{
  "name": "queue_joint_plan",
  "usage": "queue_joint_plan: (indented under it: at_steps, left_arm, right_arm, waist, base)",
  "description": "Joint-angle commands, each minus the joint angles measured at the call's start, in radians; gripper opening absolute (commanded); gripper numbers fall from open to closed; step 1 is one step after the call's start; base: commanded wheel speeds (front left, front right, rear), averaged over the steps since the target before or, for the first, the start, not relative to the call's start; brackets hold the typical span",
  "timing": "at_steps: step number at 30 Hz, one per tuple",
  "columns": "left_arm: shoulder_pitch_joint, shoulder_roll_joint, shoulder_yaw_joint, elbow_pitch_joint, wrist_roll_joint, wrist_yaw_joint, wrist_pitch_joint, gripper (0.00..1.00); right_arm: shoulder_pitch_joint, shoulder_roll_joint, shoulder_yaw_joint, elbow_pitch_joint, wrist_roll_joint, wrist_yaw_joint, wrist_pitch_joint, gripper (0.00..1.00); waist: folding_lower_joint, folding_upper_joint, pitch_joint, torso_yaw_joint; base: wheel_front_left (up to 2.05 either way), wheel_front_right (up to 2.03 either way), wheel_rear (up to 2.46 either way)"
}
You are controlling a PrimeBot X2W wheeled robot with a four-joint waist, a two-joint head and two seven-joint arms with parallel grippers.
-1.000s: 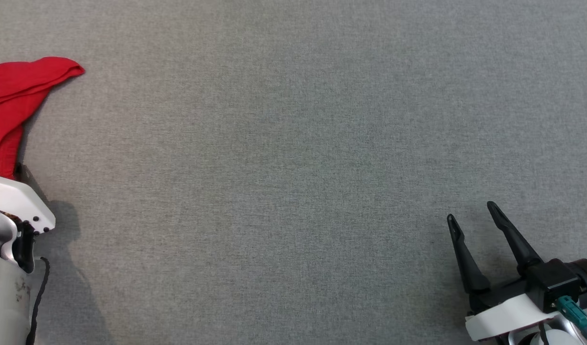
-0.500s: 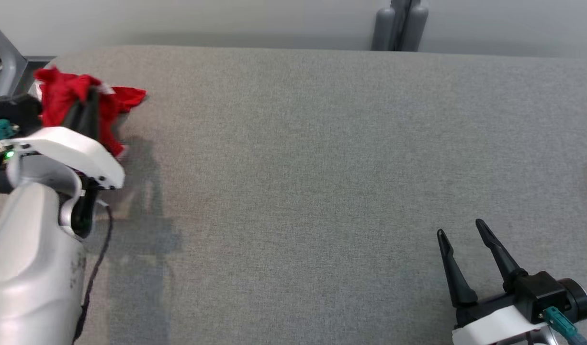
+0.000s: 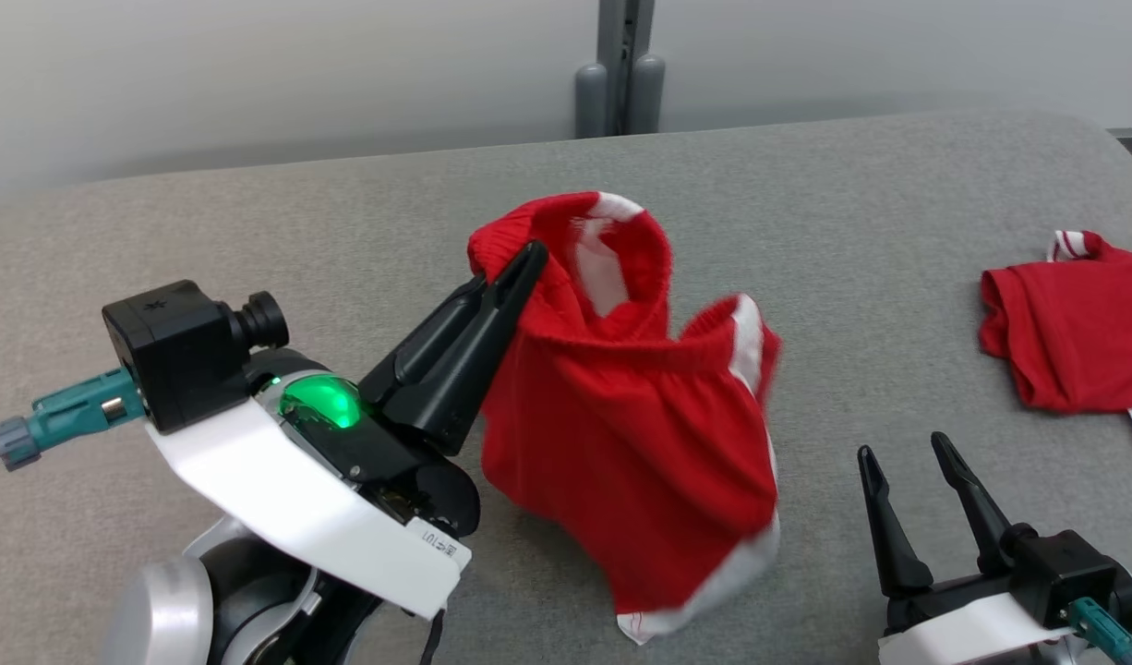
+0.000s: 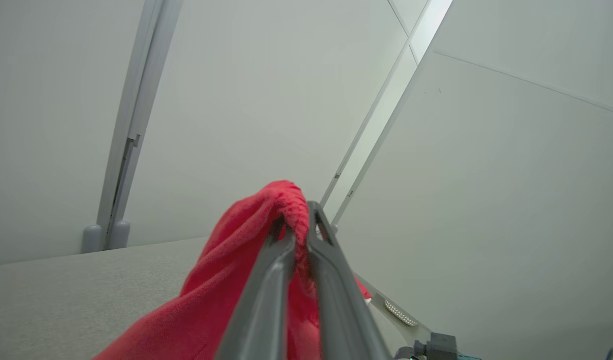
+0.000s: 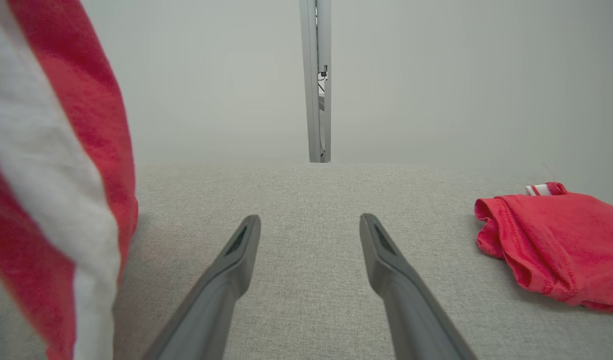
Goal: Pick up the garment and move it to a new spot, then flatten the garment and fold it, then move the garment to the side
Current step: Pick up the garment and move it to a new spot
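A: Pinching the garment (image 3: 621,434) in the left gripper (image 3: 532,251), mid frame. Holding the right gripper (image 3: 903,446) open, lower right.
B: Just a thin pinch on the rim. Might slip and fall crumpled.

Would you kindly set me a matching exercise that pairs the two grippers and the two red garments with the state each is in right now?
Column one:
1. left gripper
2. right gripper
3. red shorts
4. second red garment

Column two:
A. lying folded on the grey surface, at the robot's right
B. open, holding nothing
C. hanging down from a pinched upper edge
D. shut on fabric

Pairs: 1-D, 2-B, 3-C, 4-A
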Motion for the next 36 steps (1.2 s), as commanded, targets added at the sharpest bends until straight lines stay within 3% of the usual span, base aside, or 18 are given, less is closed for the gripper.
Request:
queue_joint_plan:
  at_steps: [1,5,8,11,12,13,16,17,18,19,22,26,32,36]
  left_arm:
    - [0.023,-0.014,-0.008,-0.046,-0.027,0.03,0.01,0.0]
    - [0.067,-0.026,0.025,-0.006,-0.036,0.077,-0.018,0.0]
    - [0.118,-0.026,0.099,0.146,-0.042,0.104,-0.072,0.0]
    - [0.125,0.003,0.19,0.362,-0.028,0.081,-0.163,0.0]
    - [0.124,0.004,0.206,0.448,-0.028,0.063,-0.198,0.0]
    - [0.124,0.004,0.206,0.448,-0.028,0.063,-0.198,0.0]
    - [0.092,0.029,0.245,0.689,0.022,0.034,-0.318,0.0]
    - [0.082,0.038,0.24,0.755,0.048,0.028,-0.353,0.28]
    - [0.074,0.044,0.235,0.82,0.076,0.023,-0.393,0.75]
    - [0.064,0.045,0.226,0.87,0.095,0.012,-0.426,1.0]
    - [0.039,0.054,0.208,0.956,0.158,-0.009,-0.54,1.0]
    - [0.057,0.051,0.197,0.964,0.243,0.013,-0.686,1.0]
    - [0.202,0.011,0.259,0.764,0.406,0.048,-0.719,1.0]
    - [0.329,-0.026,0.286,0.661,0.533,0.023,-0.719,1.0]
  right_arm:
    - [0.002,-0.004,-0.006,0.001,0.013,0.0,-0.005,1.0]
    - [-0.01,-0.004,0.005,0.004,0.032,0.0,-0.004,1.0]
    - [-0.016,-0.003,0.004,0.006,0.046,0.0,-0.005,1.0]
    - [-0.023,-0.003,0.01,0.01,0.056,0.0,-0.004,1.0]
    - [-0.022,-0.003,0.012,0.014,0.057,0.0,-0.004,1.0]
    - [-0.022,-0.003,0.012,0.014,0.057,0.0,-0.004,1.0]
    - [-0.023,-0.004,0.018,0.022,0.055,0.0,-0.004,1.0]
    - [-0.023,-0.004,0.019,0.023,0.054,0.0,-0.004,1.0]
    - [-0.022,-0.004,0.02,0.023,0.052,0.0,-0.005,1.0]
    - [-0.022,-0.004,0.019,0.025,0.051,0.0,-0.005,1.0]
    - [-0.016,-0.004,0.008,0.02,0.036,0.0,-0.005,1.0]
    - [0.006,-0.004,-0.026,0.008,0.005,0.0,-0.004,1.0]
    - [0.046,-0.004,-0.098,-0.029,-0.043,0.0,-0.005,1.0]
    - [0.07,-0.004,-0.133,-0.049,-0.08,0.0,-0.004,1.0]
  waist:
    - [0.0,0.0,0.003,-0.049]
    - [0.0,0.0,0.013,-0.093]
    - [0.0,0.0,0.022,-0.113]
    - [0.0,0.0,0.033,-0.124]
    - [0.0,0.0,0.036,-0.125]
    - [0.0,0.0,0.036,-0.125]
    - [0.0,0.0,0.042,-0.125]
    - [0.0,0.0,0.042,-0.125]
    - [0.0,0.0,0.041,-0.125]
    - [0.0,0.0,0.04,-0.124]
    - [0.0,0.0,0.031,-0.116]
    - [0.0,0.0,0.002,-0.095]
    - [0.0,0.0,-0.058,-0.044]
    - [0.0,0.0,-0.091,-0.009]
  base:
    - [0.0,0.0,0.0]
    - [0.0,0.0,0.0]
    - [0.0,0.0,0.0]
    - [0.0,0.0,0.0]
    - [0.0,0.0,0.0]
    - [0.0,0.0,0.0]
    - [0.0,0.0,0.0]
    - [0.0,0.0,0.0]
    - [0.0,0.0,0.0]
    - [0.0,0.0,0.0]
    - [0.0,0.0,0.0]
    - [0.0,0.0,0.0]
    - [0.0,0.0,0.0]
    - [0.0,0.0,0.0]
